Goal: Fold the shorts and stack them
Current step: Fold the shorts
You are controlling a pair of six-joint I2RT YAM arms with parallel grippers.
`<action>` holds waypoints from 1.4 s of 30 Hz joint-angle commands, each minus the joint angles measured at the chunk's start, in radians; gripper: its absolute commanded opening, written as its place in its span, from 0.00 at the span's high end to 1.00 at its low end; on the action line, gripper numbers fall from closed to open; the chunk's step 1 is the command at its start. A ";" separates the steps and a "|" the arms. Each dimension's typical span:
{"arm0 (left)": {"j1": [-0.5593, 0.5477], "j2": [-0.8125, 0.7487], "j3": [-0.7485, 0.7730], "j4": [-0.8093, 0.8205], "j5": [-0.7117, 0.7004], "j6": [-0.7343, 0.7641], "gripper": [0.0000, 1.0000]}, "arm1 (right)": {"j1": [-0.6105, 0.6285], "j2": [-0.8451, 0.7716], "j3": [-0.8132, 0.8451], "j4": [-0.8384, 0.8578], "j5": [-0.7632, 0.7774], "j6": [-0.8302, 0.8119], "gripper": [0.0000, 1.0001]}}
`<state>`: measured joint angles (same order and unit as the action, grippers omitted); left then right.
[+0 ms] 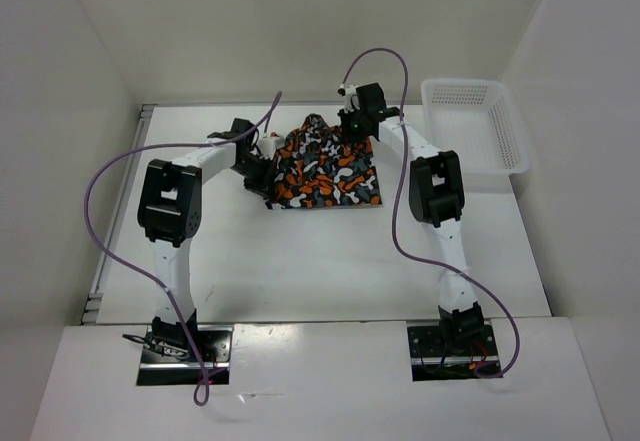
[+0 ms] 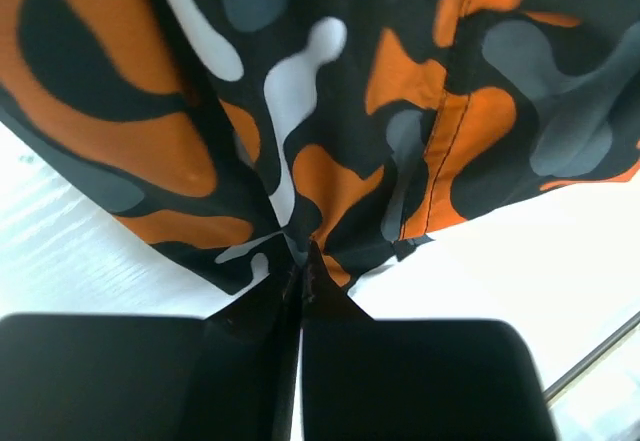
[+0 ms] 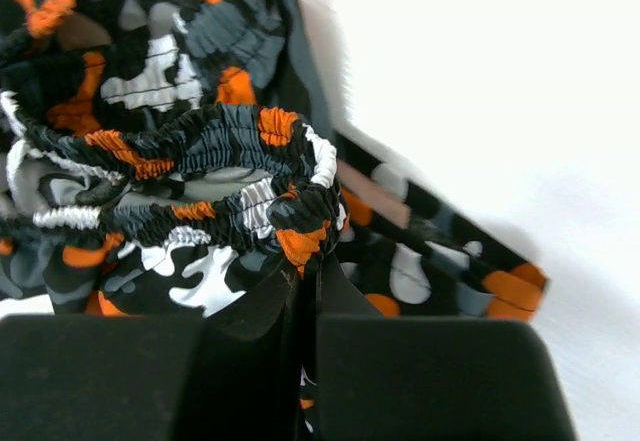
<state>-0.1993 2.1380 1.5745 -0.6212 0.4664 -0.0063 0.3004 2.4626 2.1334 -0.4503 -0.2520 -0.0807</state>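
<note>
Pinching the shorts (image 1: 325,169) at their 9 o'clock hem edge with left claw (image 2: 300,261), at the 1 o'clock waistband with right claw (image 3: 305,251). Open desk (image 1: 320,261) toward 6 o'clock; mesh basket (image 1: 475,126) apart at 2 o'clock.

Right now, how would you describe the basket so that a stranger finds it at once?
Start from the white table, then go to its far right corner. There stands the basket: white plastic with mesh walls, unlike the soft orange-and-black shorts to its left.

No text, label, brand mark, number or sign can be read in any of the 3 views; on the shorts (image 1: 325,171) only a blotched print is seen.
</note>
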 commanded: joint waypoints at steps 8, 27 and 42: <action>0.017 -0.036 -0.015 -0.054 0.003 0.006 0.69 | -0.015 -0.027 0.051 0.041 0.039 -0.007 0.20; 0.133 -0.335 0.036 0.014 -0.226 0.006 0.00 | -0.070 -0.669 -0.466 -0.085 0.127 -0.169 0.01; 0.480 -0.552 -0.208 0.071 -0.278 0.006 0.00 | -0.254 -1.290 -1.038 0.032 0.382 -0.303 0.01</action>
<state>0.1928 1.6520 1.3811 -0.5747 0.1387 -0.0036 0.0898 1.2861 1.1439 -0.4953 0.0841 -0.3565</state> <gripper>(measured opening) 0.998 0.993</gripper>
